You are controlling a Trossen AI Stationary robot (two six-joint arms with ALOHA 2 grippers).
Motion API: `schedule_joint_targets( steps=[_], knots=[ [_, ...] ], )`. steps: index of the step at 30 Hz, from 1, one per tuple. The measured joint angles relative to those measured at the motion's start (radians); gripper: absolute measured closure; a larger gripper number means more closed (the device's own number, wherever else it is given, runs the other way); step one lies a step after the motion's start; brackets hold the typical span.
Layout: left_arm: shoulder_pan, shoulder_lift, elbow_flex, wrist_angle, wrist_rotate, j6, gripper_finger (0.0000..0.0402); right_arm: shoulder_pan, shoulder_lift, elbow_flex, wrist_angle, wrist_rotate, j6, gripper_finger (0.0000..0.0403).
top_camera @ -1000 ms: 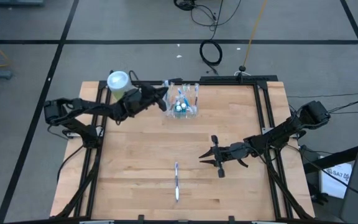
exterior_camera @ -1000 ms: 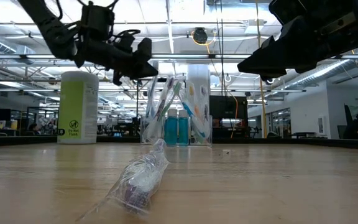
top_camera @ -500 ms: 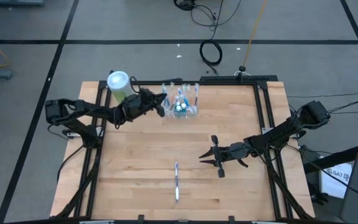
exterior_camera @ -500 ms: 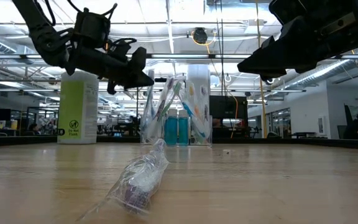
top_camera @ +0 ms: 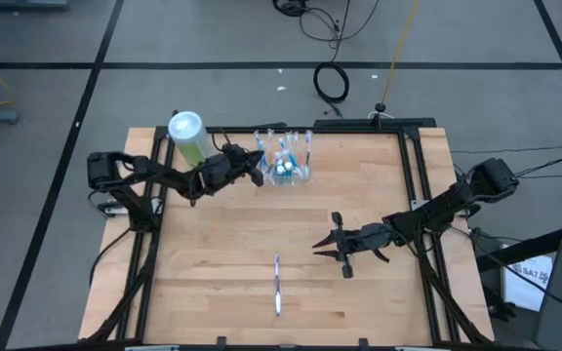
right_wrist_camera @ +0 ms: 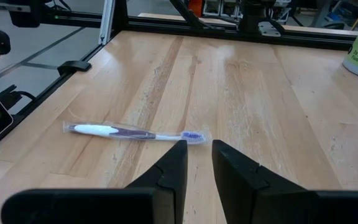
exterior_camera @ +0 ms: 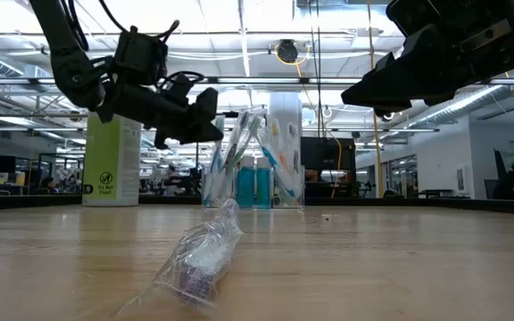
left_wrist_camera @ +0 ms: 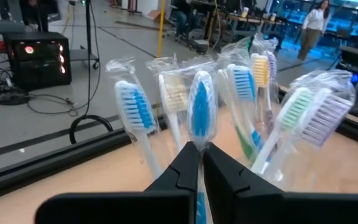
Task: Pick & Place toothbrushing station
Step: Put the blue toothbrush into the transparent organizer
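The toothbrushing station (top_camera: 291, 172) is a clear plastic holder standing at the table's far middle, with several wrapped toothbrushes upright in its slots; it also shows in the low view (exterior_camera: 257, 178). My left gripper (top_camera: 258, 166) is at the holder's left side, shut on one wrapped blue-headed toothbrush (left_wrist_camera: 201, 112). My right gripper (top_camera: 328, 250) hovers open and empty at mid-right. A wrapped loose toothbrush (top_camera: 277, 286) lies flat on the near middle of the table and shows in the right wrist view (right_wrist_camera: 135, 132). My left gripper pinches the blue-headed toothbrush at its neck just below the head (left_wrist_camera: 201, 142), between its two fingertips (left_wrist_camera: 188, 163). The fingers come roughly level from the table's left side, across the brush. The brush stands upright among the others; its lower end is hidden by the fingers.
A green-and-white canister (top_camera: 185, 132) with a white lid stands at the far left, just behind my left arm. Black frame rails (top_camera: 413, 185) run along the table's sides. Bare wood lies between the holder and the loose toothbrush.
My left gripper has gone down a little beside the holder, staying shut. The holder and the loose toothbrush have kept their places.
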Motion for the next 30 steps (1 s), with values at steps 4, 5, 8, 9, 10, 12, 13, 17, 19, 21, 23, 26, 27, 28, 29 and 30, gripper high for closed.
schedule_joint_targets(
  steps=[4, 5, 8, 9, 10, 12, 13, 17, 19, 21, 23, 26, 27, 28, 29, 30],
  knots=[
    [-0.006, 0.026, 0.001, 0.018, -0.013, -0.004, 0.0397, 0.000, 0.000, 0.000, 0.000, 0.000, 0.000, 0.0332],
    [-0.006, 0.029, 0.001, 0.024, -0.012, -0.009, 0.0395, 0.000, 0.000, 0.000, 0.000, 0.000, 0.000, 0.0332],
    [-0.005, 0.032, 0.001, 0.025, -0.012, -0.019, 0.0374, 0.000, 0.000, 0.000, 0.000, 0.000, 0.000, 0.0332],
    [-0.006, 0.032, 0.000, 0.023, -0.008, -0.019, 0.0367, 0.000, 0.000, 0.000, 0.000, 0.000, 0.000, 0.0332],
    [-0.006, 0.032, -0.001, 0.020, -0.007, -0.019, 0.0360, 0.000, 0.000, 0.000, 0.000, 0.000, 0.000, 0.0332],
    [-0.007, 0.031, -0.002, 0.013, -0.001, -0.017, 0.0346, 0.000, 0.000, 0.000, -0.001, 0.000, 0.000, 0.0332],
    [-0.007, 0.031, -0.002, 0.012, 0.001, -0.018, 0.0340, 0.000, 0.000, 0.000, 0.000, 0.000, 0.000, 0.0332],
    [-0.011, 0.031, -0.002, 0.012, 0.003, -0.019, 0.0322, 0.000, 0.000, 0.000, 0.000, 0.000, 0.002, 0.0332],
    [-0.017, 0.031, -0.002, 0.018, 0.002, -0.016, 0.0318, 0.000, 0.000, 0.000, -0.001, 0.000, 0.003, 0.0332],
    [-0.024, 0.026, -0.002, 0.029, 0.002, -0.011, 0.0317, 0.000, 0.000, 0.000, 0.000, 0.000, 0.003, 0.0332],
    [-0.025, 0.011, -0.003, 0.030, 0.001, 0.000, 0.0317, 0.000, 0.000, 0.000, -0.001, 0.000, 0.003, 0.0332],
    [-0.027, -0.020, -0.003, 0.022, -0.005, 0.026, 0.0316, 0.000, 0.000, 0.000, -0.001, 0.000, 0.003, 0.0332],
    [-0.029, -0.034, -0.003, 0.022, -0.005, 0.038, 0.0316, 0.000, 0.000, 0.000, -0.001, 0.000, 0.003, 0.0332],
    [-0.029, -0.049, -0.003, 0.018, -0.005, 0.047, 0.0316, 0.000, 0.000, 0.000, -0.001, 0.000, 0.003, 0.0332],
    [-0.030, -0.063, -0.002, 0.004, -0.005, 0.052, 0.0316, 0.000, 0.000, 0.000, -0.002, 0.000, 0.003, 0.0332],
    [-0.029, -0.077, -0.002, -0.018, -0.005, 0.053, 0.0316, 0.000, 0.000, 0.000, -0.002, 0.000, 0.004, 0.0332]
  ],
)
